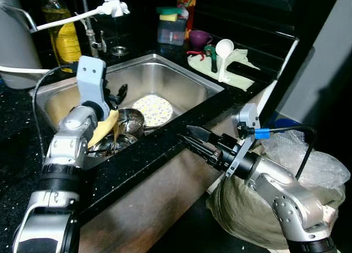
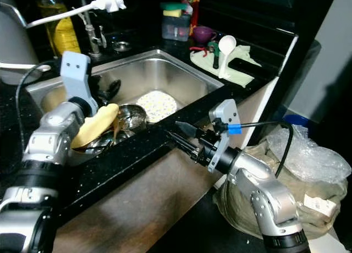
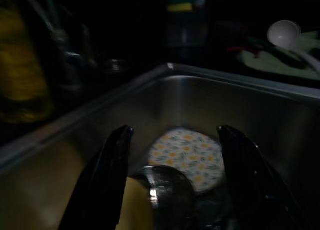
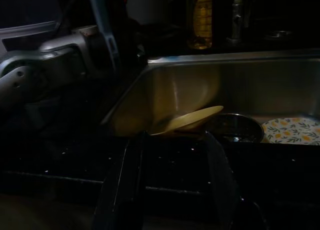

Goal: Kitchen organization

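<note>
Above the steel sink [image 1: 181,77] my left gripper [image 1: 118,93] is open, its fingers [image 3: 117,160] spread above a steel bowl [image 1: 131,121] and a flowered plate [image 1: 153,110]. A pale yellow plate [image 1: 104,129] leans tilted against the bowl and other steel dishes, just under my left wrist. My right gripper [image 1: 195,137] is open and holds nothing. It hovers at the front edge of the black counter [image 1: 165,148], pointing toward the sink. In the right wrist view the yellow plate [image 4: 192,121] and the bowl [image 4: 235,127] lie beyond its fingers [image 4: 125,185].
Behind the sink stand a faucet [image 1: 88,33], an oil bottle [image 1: 66,36] and a grey canister [image 1: 16,44]. At the back right are a sponge tub [image 1: 171,27], a purple cup [image 1: 199,39] and a white ladle [image 1: 223,52] on a green cloth. A bag with bubble wrap [image 1: 308,159] sits under my right arm.
</note>
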Available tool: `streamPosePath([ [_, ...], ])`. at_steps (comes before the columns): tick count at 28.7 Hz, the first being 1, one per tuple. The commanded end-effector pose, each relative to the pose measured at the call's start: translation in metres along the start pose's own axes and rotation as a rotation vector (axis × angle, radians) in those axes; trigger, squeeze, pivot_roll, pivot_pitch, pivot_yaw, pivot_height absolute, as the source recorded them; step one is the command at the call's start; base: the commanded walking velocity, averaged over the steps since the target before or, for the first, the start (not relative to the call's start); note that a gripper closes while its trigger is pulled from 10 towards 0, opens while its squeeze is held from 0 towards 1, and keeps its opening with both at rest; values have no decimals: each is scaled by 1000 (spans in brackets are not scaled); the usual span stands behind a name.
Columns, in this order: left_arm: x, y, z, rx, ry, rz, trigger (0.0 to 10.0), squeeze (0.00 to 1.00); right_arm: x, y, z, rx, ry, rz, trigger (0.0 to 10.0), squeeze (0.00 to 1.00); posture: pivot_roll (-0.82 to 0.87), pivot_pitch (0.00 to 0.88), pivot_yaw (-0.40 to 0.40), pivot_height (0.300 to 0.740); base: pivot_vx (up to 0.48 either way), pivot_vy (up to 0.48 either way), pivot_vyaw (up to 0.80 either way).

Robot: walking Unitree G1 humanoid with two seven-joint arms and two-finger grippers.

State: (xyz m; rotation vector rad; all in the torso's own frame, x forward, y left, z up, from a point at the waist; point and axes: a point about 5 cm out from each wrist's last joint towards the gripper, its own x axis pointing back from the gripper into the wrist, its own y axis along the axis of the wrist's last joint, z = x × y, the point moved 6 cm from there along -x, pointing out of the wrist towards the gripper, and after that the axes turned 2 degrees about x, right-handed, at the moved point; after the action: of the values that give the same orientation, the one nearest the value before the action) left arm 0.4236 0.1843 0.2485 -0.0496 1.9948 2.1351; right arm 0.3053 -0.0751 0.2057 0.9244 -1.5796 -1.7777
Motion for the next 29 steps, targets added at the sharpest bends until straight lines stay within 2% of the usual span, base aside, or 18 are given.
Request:
streamPosePath([
  [1,7,7,5,-28,36,-20,10000,0,-1,1,-1,0,-2,-6,10000,0,-62,0,-57,740,0,0,0],
  [2,7,7,5,-28,36,-20,10000,0,-1,1,-1,0,-2,-6,10000,0,-62,0,-57,740,0,0,0],
  [4,19,12,5,-37,65,-37,10000,0,-2,1,-3,-12,-10,-12,10000,0,-44,0,-65,740,0,0,0],
  [5,19,12,5,-37,65,-37,10000,0,-2,1,-3,-12,-10,-12,10000,0,-44,0,-65,740,0,0,0],
  [7,28,13,-1,-48,67,-36,10000,0,-5,0,-7,-21,-32,-19,10000,0,-36,0,-68,740,-300,0,0],
  [10,31,11,-4,-45,63,-31,10000,0,-6,-1,-9,-24,-43,-22,10000,0,-36,0,-68,740,-329,0,0],
  [12,36,5,-16,-37,40,-14,10000,0,-9,-2,-14,-39,-77,-39,10000,0,-26,0,-68,740,-332,0,0],
  [14,38,3,-20,-34,33,-10,10000,0,-10,-3,-16,-44,-90,-44,10000,0,-26,0,-68,740,-334,0,0],
  [17,41,2,-40,-32,-22,-17,10000,0,-10,-6,-20,-83,-121,-64,10000,0,-29,0,-63,740,-345,0,0],
  [22,42,2,-46,-35,-36,-21,10000,0,-9,-7,-20,-103,-125,-78,10000,0,-30,0,-59,740,-352,0,0],
  [25,47,3,-58,-31,-59,-26,10000,0,-6,-9,-17,-148,-122,-106,10000,0,-31,0,-54,740,-390,0,0],
  [29,51,-2,-68,-28,-83,-7,10000,0,-2,-16,-19,-160,-139,-97,10000,0,-33,0,-52,740,-390,0,0],
])
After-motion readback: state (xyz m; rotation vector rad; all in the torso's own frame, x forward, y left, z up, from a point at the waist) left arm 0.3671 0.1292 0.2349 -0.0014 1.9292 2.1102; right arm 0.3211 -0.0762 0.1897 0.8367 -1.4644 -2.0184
